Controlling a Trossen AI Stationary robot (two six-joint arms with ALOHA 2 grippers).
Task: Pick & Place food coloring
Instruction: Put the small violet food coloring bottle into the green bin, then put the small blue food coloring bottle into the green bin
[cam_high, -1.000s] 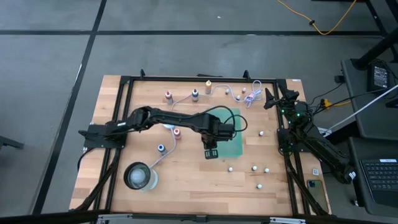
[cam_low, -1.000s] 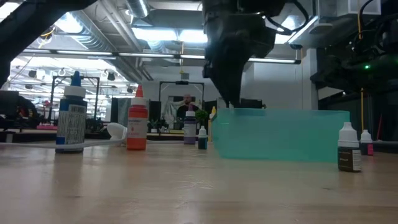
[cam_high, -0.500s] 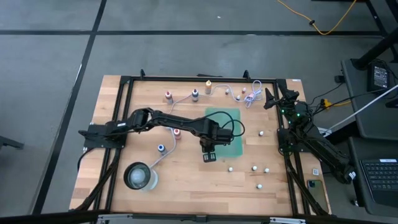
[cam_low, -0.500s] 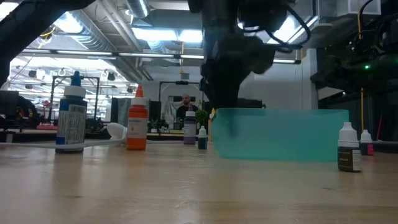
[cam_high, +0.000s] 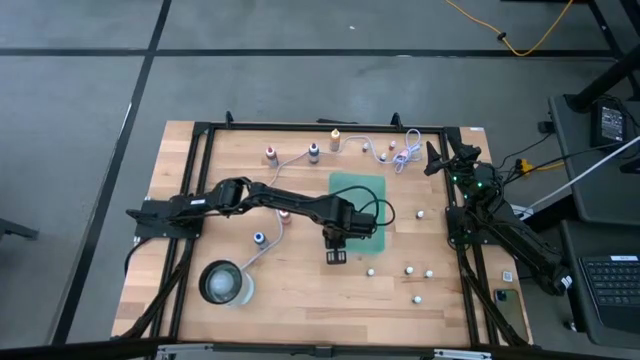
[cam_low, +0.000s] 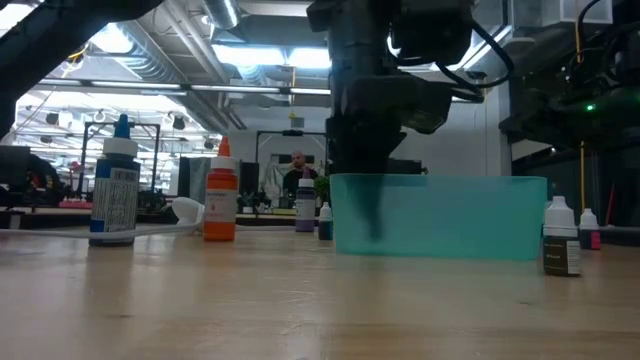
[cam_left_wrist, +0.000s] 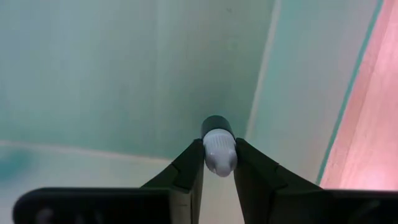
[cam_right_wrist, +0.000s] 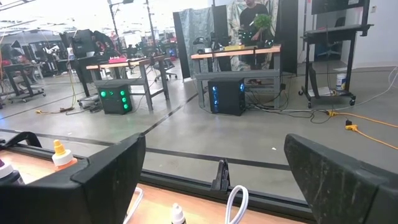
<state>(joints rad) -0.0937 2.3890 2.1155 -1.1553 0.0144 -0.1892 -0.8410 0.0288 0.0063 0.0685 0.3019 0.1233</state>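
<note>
Over the last second the left gripper (cam_high: 337, 256) has come down near the teal bin's front edge, and in the low view the bin's translucent wall (cam_low: 440, 217) now stands a little further to the left, its left end reaching under the dark wrist, so the bin appears to have shifted with the arm. The right arm has not moved: it sits folded at the table's right edge, well away from the bin, and the right gripper (cam_right_wrist: 214, 180) has its fingers spread wide with nothing between them, looking out over the table's back rail into the room. In the left wrist view the left gripper's two dark fingers (cam_left_wrist: 186, 174) are pressed onto a small dark bottle of food coloring (cam_left_wrist: 219, 149) with a white ribbed cap; the cap sits right between the fingertips, pinched on both sides, and the dark body points away from the jaws toward the teal floor of the bin. The other bottles stand apart from the bin: a red one (cam_high: 284, 212) and a blue one (cam_high: 259, 238) to its left beside the arm, three more (cam_high: 313, 151) in a row behind it near the white cable, and several white ones (cam_high: 408, 269) scattered on the wood to its right and front-right
</note>
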